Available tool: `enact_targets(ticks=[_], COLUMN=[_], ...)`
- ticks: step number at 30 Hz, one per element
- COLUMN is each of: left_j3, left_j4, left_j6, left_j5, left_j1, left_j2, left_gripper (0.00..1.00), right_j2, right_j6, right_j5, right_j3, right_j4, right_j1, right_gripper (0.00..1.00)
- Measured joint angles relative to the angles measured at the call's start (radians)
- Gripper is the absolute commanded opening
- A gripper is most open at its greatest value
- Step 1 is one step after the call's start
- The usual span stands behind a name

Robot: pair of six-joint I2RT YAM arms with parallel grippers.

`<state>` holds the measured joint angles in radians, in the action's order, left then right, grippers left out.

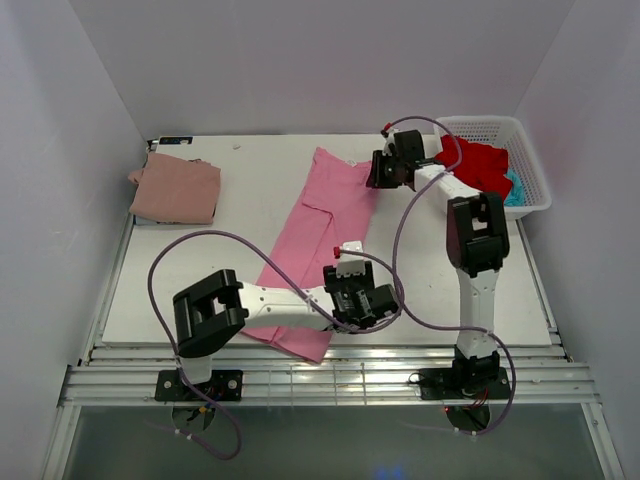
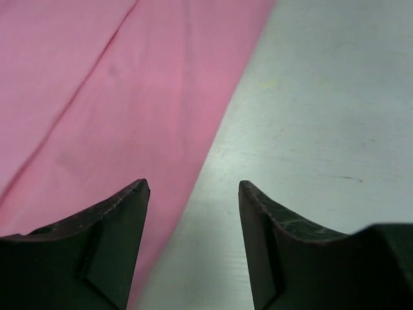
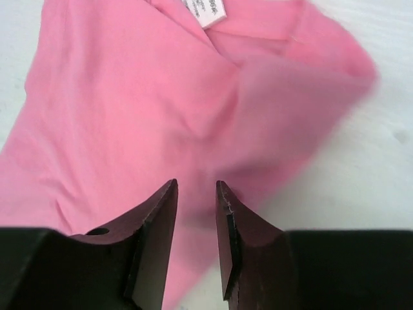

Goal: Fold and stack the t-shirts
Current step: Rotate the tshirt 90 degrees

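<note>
The bright pink t-shirt [image 1: 325,210] lies folded lengthwise in a long strip down the middle of the white table [image 1: 245,250]. My right gripper [image 1: 380,168] hovers at its far neck end. In the right wrist view the jaws [image 3: 195,184] are a little apart, with pink cloth [image 3: 129,97] and the white neck label [image 3: 206,11] below. My left gripper [image 1: 352,272] is open and empty. It straddles the shirt's right edge [image 2: 116,97] near the front, just above the table. A folded dusty rose tee [image 1: 175,190] lies at the far left.
A white latticed basket [image 1: 530,160] at the far right holds a red tee [image 1: 475,165] and a teal one [image 1: 514,190]. Purple cables loop from both arms over the front of the table. White walls close in on three sides.
</note>
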<state>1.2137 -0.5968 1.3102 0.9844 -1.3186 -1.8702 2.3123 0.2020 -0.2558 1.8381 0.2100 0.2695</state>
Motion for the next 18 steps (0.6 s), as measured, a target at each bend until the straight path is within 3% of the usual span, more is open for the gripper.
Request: enact_targets(ticks=[2, 6, 7, 9, 10, 11, 12, 15, 18], left_j3=[-0.006, -0.141, -0.151, -0.14, -0.121, -0.098, -0.072, 0.01, 0.079], left_j4=[0.145, 0.576, 0.641, 0.749, 0.782, 0.809, 0.83, 0.867, 0.882], left_j6=[-0.221, -0.628, -0.697, -0.817, -0.869, -0.916, -0.959, -1.064, -1.13], left_j5=[0.041, -0.118, -0.165, -0.253, -0.292, -0.336, -0.375, -0.497, -0.597], left_j1=[0.017, 0.159, 0.222, 0.342, 0.397, 0.44, 0.472, 0.506, 0.507], left_j2=[0.045, 0.205, 0.227, 0.224, 0.206, 0.179, 0.148, 0.036, -0.076], left_gripper=[0.7, 0.61, 0.46, 0.24, 0.16, 0.05, 0.0, 0.0, 0.0], right_j2=[-0.146, -0.515, -0.616, -0.813, -0.906, -0.99, -1.068, -1.209, -1.209], right_j6=[-0.023, -0.064, -0.07, -0.074, -0.073, -0.071, -0.067, -0.023, 0.011], right_j5=[0.067, 0.237, 0.274, 0.33, 0.354, 0.378, 0.397, 0.44, 0.454], right_j3=[-0.146, -0.328, -0.363, -0.445, -0.505, -0.571, -0.639, -0.844, -0.981], right_j4=[-0.019, -0.011, -0.017, -0.04, -0.07, -0.083, -0.09, -0.097, -0.061], right_j1=[0.0, 0.011, 0.015, 0.029, 0.039, 0.053, 0.071, 0.147, 0.216], right_gripper=[0.37, 0.37, 0.36, 0.31, 0.24, 0.09, 0.08, 0.08, 0.08])
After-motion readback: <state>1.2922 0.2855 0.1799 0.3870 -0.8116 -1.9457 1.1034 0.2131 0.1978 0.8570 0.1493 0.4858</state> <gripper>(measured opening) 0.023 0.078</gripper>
